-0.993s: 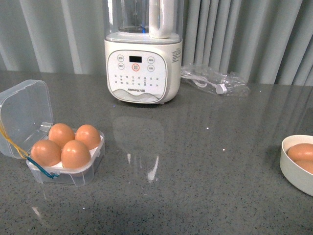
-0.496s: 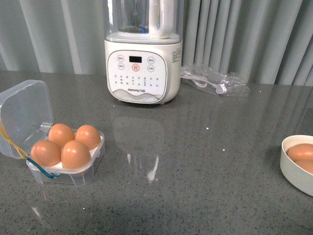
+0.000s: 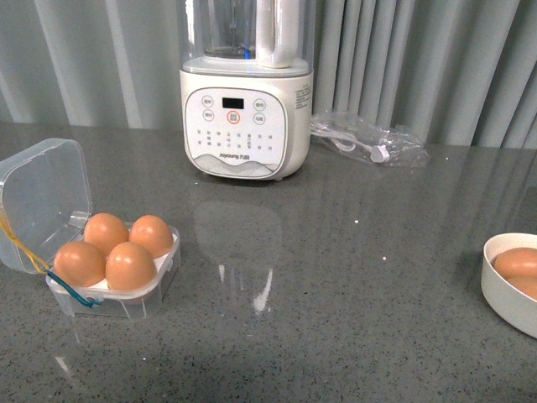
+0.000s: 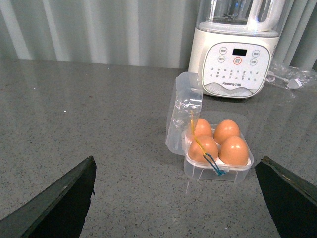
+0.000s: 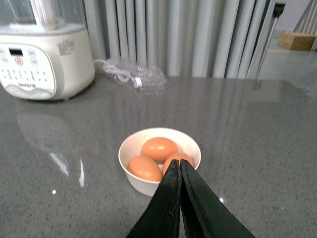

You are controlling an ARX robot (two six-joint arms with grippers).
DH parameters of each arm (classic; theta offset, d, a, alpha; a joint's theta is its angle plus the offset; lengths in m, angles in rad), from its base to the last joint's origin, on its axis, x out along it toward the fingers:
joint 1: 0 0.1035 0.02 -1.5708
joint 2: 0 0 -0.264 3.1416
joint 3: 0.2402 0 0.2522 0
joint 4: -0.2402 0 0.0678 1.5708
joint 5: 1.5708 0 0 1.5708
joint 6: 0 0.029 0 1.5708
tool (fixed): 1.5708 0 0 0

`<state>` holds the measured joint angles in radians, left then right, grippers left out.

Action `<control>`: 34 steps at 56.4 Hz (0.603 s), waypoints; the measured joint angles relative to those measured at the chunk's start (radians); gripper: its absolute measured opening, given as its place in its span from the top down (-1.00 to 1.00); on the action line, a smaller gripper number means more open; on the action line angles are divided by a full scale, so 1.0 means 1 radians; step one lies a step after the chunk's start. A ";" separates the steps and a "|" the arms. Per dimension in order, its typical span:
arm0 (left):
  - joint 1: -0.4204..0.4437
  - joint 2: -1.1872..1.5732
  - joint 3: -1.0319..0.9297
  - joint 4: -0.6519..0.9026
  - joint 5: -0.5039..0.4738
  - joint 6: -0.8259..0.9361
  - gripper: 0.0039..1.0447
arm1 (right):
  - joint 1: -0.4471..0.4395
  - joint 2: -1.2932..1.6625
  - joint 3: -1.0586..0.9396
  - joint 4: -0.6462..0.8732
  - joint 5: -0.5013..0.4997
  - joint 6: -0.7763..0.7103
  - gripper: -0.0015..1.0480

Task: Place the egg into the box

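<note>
The box (image 3: 126, 294), a clear plastic case, stands at the left of the grey counter with its lid (image 3: 46, 197) hinged open. Several brown eggs (image 3: 130, 264) fill its white tray, and yellow and blue bands hang at its front corner. In the left wrist view the box (image 4: 218, 171) lies just beyond my left gripper (image 4: 177, 158), which is open and empty. My right gripper (image 5: 177, 162) is shut on nothing, its tips just over the near rim of a white bowl (image 5: 133, 181). That bowl holds three more eggs (image 5: 159, 148), one partly hidden behind the fingers. Neither arm shows in the front view.
A white blender (image 3: 246, 109) stands at the back centre against a grey curtain. A clear bag with a cable (image 3: 369, 138) lies to its right. The bowl (image 3: 503, 298) sits at the right edge of the front view.
</note>
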<state>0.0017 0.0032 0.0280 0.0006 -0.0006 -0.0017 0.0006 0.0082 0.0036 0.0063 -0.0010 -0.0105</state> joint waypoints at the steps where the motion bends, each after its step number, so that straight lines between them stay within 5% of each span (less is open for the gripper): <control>1: 0.000 0.000 0.000 0.000 0.000 0.000 -0.87 | 0.000 -0.003 0.000 0.000 0.000 0.000 0.94; 11: 0.000 0.000 0.000 0.000 0.000 0.000 -0.87 | 0.000 -0.003 0.000 -0.006 0.000 -0.001 0.93; 34: 0.000 0.000 0.000 0.000 0.000 0.000 -0.87 | 0.000 -0.003 0.000 -0.006 0.000 0.000 -0.55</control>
<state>0.0017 0.0029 0.0280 0.0006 -0.0006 -0.0021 0.0006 0.0051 0.0036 0.0006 -0.0010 -0.0105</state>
